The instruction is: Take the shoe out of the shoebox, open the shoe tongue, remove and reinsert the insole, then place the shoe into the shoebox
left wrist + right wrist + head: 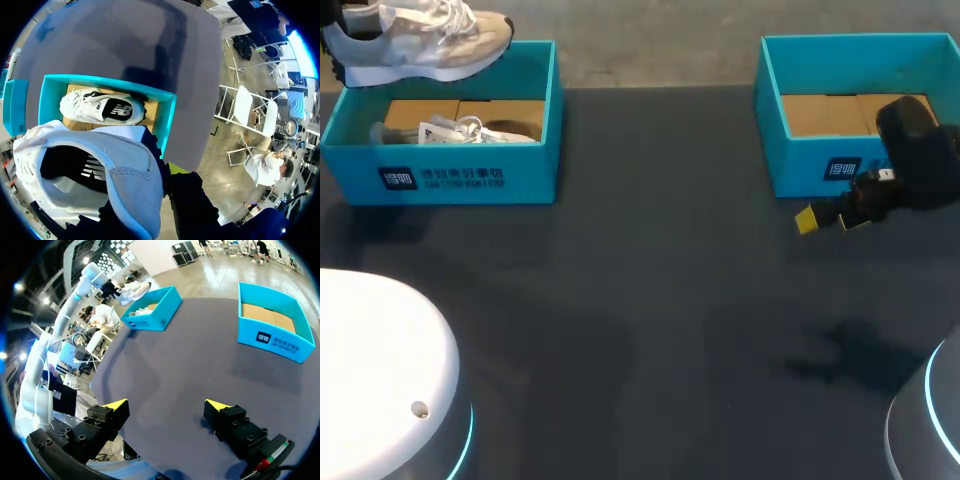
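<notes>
Teal left shoebox point(470, 178): stands open at the far left of the tabletop point(640, 300), with a cardboard floor showing inside.
Lifted shoe point(425, 40): a pale grey and white sneaker in the air over the far edge of the left shoebox, toe pointing right, clear of the box walls.
Second shoe point(455, 130): white, standing on its sole inside the left shoebox, below the lifted shoe.
Left claw point(152, 190): pinching the lifted shoe. One yellow fingertip point(175, 168) shows beside the shoe, and the other finger is hidden behind it.
Right claw point(832, 218): spread wide with only dark tabletop between its fingers, hanging just on the near side of the right shoebox.
Right shoebox point(800, 170): teal, open at the far right, well apart from the left one, with a cardboard floor showing.
</notes>
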Robot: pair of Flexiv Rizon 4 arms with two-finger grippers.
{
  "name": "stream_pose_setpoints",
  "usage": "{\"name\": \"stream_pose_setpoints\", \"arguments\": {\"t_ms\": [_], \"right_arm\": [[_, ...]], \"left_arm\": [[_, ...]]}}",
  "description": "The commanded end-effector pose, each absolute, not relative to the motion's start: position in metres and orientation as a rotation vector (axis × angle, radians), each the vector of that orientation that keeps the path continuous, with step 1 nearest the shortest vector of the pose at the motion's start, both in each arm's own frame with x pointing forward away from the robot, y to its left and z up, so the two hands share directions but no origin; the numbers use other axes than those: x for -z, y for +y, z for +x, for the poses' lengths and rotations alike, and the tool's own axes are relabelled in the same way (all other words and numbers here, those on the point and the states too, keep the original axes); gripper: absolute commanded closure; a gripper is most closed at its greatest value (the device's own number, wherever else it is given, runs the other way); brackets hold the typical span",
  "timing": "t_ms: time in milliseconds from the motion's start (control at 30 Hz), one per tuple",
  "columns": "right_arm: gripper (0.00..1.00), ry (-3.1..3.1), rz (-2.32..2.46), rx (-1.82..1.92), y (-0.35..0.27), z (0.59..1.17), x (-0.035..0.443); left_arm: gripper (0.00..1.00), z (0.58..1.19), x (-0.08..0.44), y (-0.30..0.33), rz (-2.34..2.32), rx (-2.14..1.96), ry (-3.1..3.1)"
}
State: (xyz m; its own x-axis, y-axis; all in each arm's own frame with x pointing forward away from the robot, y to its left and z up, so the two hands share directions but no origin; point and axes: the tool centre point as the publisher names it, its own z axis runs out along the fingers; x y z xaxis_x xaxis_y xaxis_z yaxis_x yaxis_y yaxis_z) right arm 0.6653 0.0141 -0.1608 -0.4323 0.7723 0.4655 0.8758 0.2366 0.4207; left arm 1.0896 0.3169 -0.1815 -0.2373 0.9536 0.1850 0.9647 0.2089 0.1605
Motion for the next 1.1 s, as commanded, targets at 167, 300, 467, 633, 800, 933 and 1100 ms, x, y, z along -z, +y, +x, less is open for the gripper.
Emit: {"name": "stream_pose_setpoints", "arguments": {"t_ms": [167,300,467,633,800,933,1100], "right_arm": [[0.0,-2.339,-1.577,0.964,0.015,0.666,0.162],[0.0,-2.339,-1.577,0.964,0.015,0.666,0.162],[0.0,-2.339,-1.577,0.964,0.015,0.666,0.162],[0.0,-2.339,-1.577,0.964,0.015,0.666,0.162],[0.0,-2.339,-1.577,0.964,0.015,0.666,0.162],[0.0,-2.339,-1.577,0.964,0.015,0.666,0.162],[0.0,-2.339,-1.577,0.964,0.015,0.666,0.162]], "left_arm": [[1.0,1.09,0.18,0.317,-1.912,0.373,-2.406],[1.0,1.09,0.18,0.317,-1.912,0.373,-2.406],[1.0,1.09,0.18,0.317,-1.912,0.373,-2.406],[1.0,1.09,0.18,0.317,-1.912,0.373,-2.406],[1.0,1.09,0.18,0.317,-1.912,0.373,-2.406],[1.0,1.092,0.18,0.318,-1.915,0.375,-2.401],[1.0,1.102,0.181,0.323,-1.927,0.311,-2.369]]}}
